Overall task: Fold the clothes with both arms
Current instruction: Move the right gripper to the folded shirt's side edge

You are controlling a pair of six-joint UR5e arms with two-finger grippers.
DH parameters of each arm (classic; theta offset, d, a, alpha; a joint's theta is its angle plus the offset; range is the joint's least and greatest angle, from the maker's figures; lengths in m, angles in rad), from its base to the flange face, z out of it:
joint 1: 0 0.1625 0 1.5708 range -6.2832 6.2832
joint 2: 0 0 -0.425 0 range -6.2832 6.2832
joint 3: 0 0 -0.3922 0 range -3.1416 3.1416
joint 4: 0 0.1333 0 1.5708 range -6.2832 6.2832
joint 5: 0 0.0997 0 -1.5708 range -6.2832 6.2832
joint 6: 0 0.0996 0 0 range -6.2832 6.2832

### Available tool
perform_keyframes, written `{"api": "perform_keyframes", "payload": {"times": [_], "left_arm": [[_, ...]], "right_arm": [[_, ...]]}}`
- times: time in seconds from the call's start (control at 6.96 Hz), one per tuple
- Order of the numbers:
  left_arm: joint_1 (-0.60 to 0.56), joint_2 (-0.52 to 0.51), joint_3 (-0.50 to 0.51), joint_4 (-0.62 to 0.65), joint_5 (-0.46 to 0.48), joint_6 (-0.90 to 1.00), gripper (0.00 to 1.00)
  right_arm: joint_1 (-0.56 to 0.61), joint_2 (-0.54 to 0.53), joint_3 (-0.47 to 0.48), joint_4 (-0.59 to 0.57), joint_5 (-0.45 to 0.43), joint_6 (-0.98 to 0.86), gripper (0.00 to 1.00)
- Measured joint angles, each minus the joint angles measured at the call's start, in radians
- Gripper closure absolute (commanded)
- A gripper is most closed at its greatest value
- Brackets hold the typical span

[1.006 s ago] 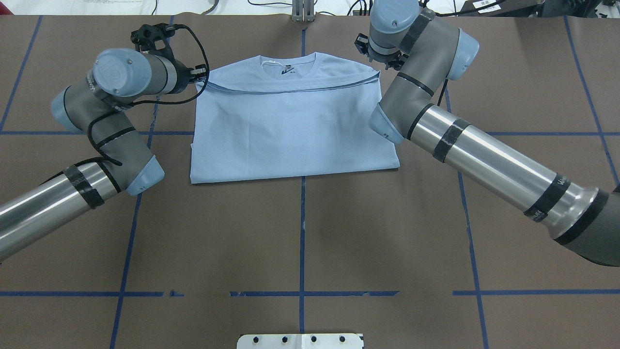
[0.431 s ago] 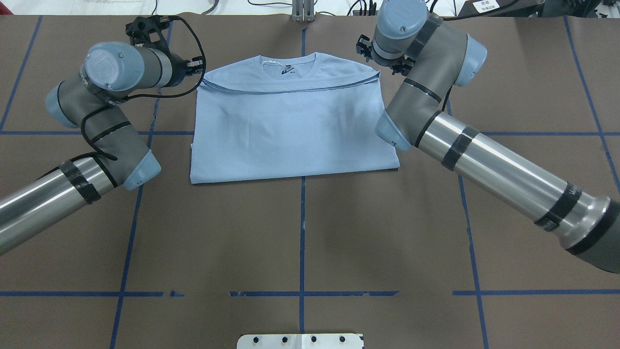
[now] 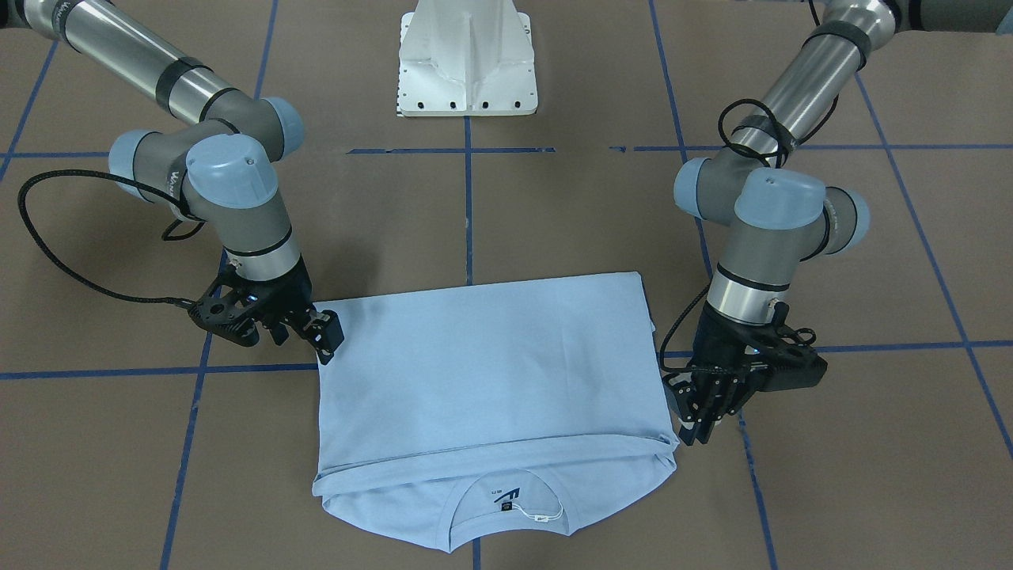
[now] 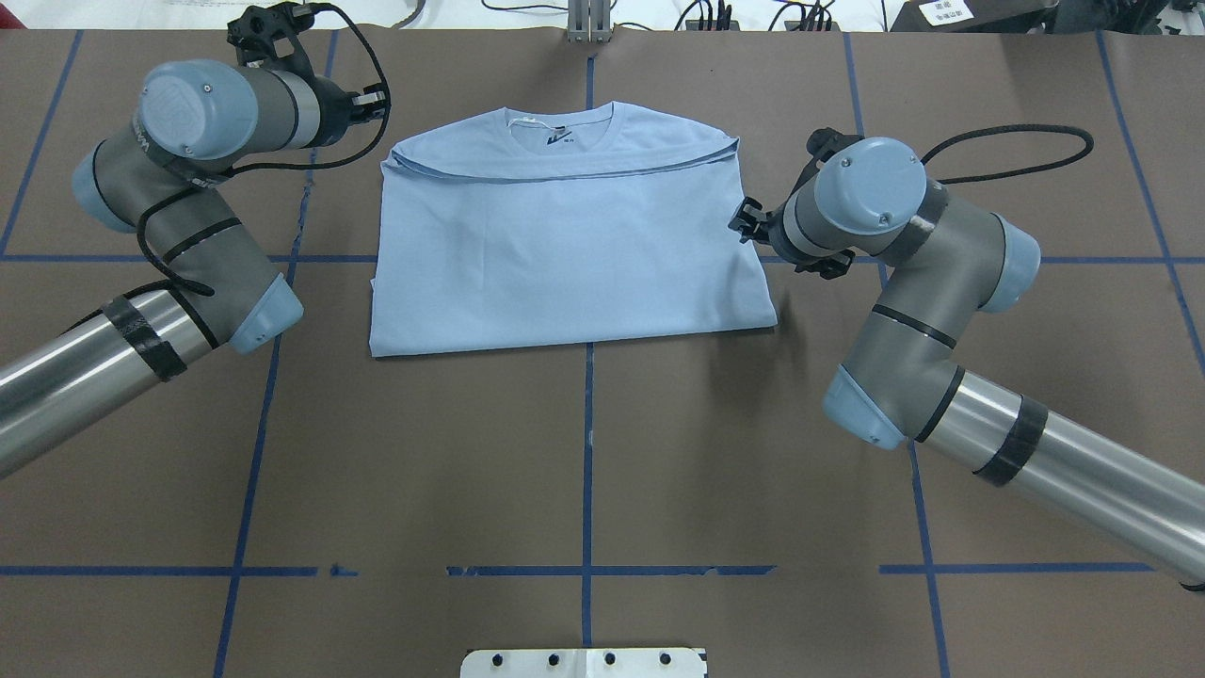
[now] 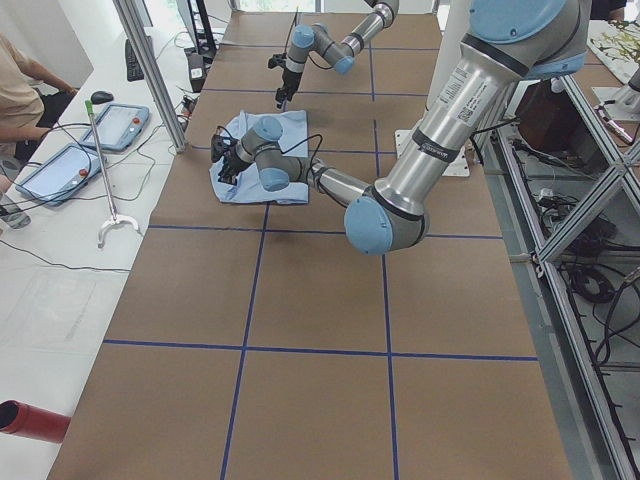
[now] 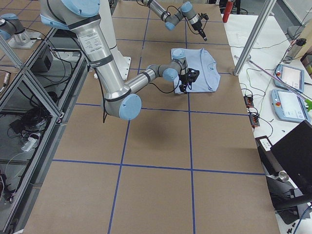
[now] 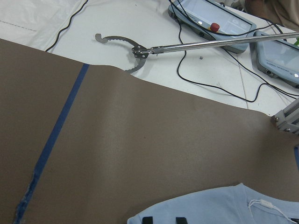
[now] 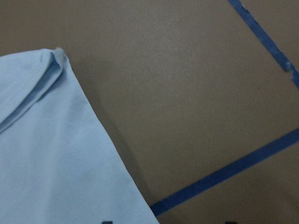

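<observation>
Work surface: a brown table (image 4: 584,452) marked with a grid of blue tape lines (image 4: 235,570). Beyond its far edge lies a white bench with cables and operators' teach pendants (image 7: 219,21).

Item under task: one light blue T-shirt (image 4: 565,254) lies flat at the far centre of the table. It is doubled over into a neat rectangle. The folded-up hem edge runs across just short of the round collar (image 4: 565,127), and the neck tag (image 3: 540,516) is exposed.

Left gripper (image 3: 698,423): it points down, just beside the shirt's side edge near the collar-end corner. The wrist view shows its fingertips (image 7: 147,220) parted over the shirt's shoulder margin. The jaws stand apart and hold nothing.

Right gripper (image 3: 326,342): it sits low at the opposite side edge, toward the fold end, touching or very nearly touching the cloth. Its wrist view shows only slivers of two tips set wide apart, with the shirt edge below. It reads as spread and empty.

Assessment: the bottom-to-collar fold looks complete, and the job stands between folds, roughly past halfway. Neither arm has cloth in hand.

Next move, in my judgement: a side-to-side fold. This requires a pinch through both layers at the two corners of one side. That edge is then lifted evenly and carried across without dragging the lower layer.
</observation>
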Motion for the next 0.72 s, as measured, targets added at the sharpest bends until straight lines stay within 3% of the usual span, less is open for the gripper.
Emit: {"api": "perform_keyframes", "payload": {"times": [0.29, 0.43, 0.72], "left_arm": [[0.0, 0.0, -0.001, 0.0, 0.001, 0.001, 0.71], [0.0, 0.0, -0.001, 0.0, 0.001, 0.0, 0.71], [0.001, -0.002, -0.002, 0.001, 0.001, 0.0, 0.71]], "right_arm": [[-0.033, -0.014, 0.009, 0.001, 0.002, 0.083, 0.19], [-0.048, -0.015, 0.012, 0.001, 0.002, 0.109, 0.25], [-0.065, -0.023, 0.02, 0.001, 0.001, 0.131, 0.72]]}}
